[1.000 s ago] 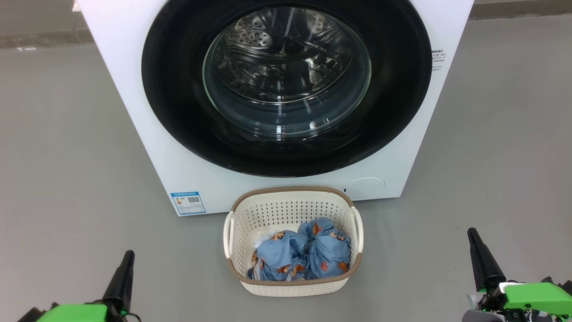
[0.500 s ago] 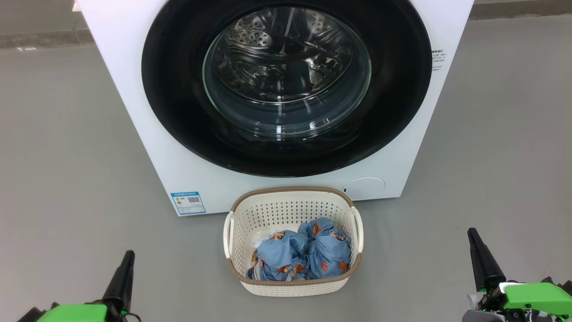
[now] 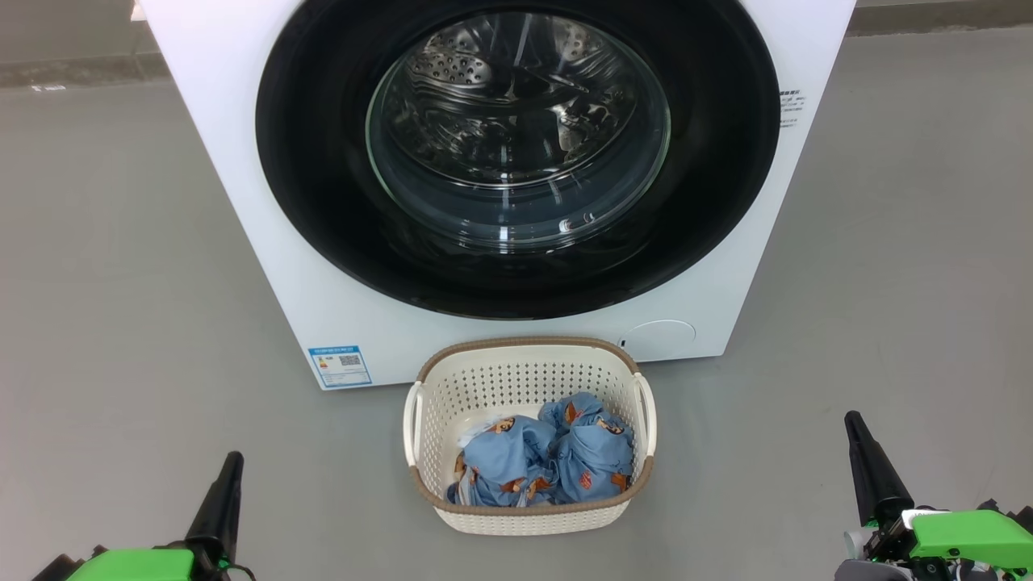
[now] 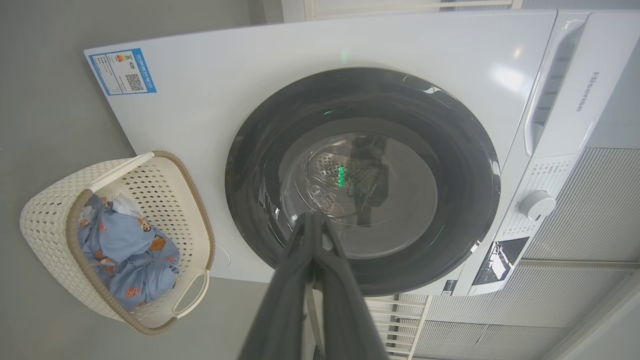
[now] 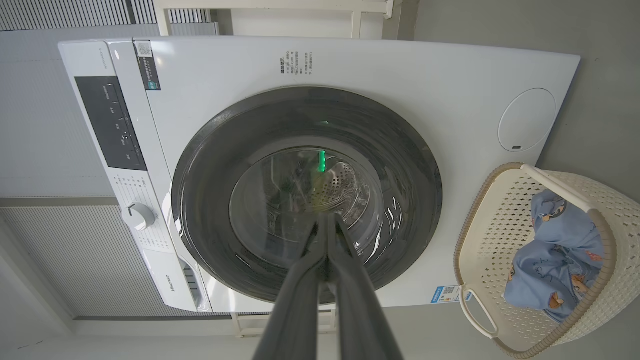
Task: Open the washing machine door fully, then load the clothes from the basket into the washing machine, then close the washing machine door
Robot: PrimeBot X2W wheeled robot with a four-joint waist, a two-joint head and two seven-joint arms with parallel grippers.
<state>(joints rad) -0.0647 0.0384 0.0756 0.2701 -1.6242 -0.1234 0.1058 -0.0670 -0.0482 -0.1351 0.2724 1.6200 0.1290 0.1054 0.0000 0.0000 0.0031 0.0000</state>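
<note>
The white washing machine (image 3: 242,202) stands ahead with its round black-rimmed door (image 3: 323,210) closed flat against the front; the steel drum shows through the glass bowl. On the floor just before it sits the cream basket (image 3: 524,375) holding the light blue printed clothes (image 3: 541,464) with a bit of white cloth. My left gripper (image 3: 230,468) rests low at the left, fingers pressed together and empty. My right gripper (image 3: 857,432) rests low at the right, also shut on nothing. Both are well short of the door (image 4: 250,190) and basket (image 5: 490,235).
Grey floor (image 3: 121,282) spreads to both sides of the machine. A blue label sticker (image 3: 339,365) and a round flap (image 3: 660,339) mark the lower front. The control panel with a dial (image 4: 536,205) and drawer handle lies along the machine's top.
</note>
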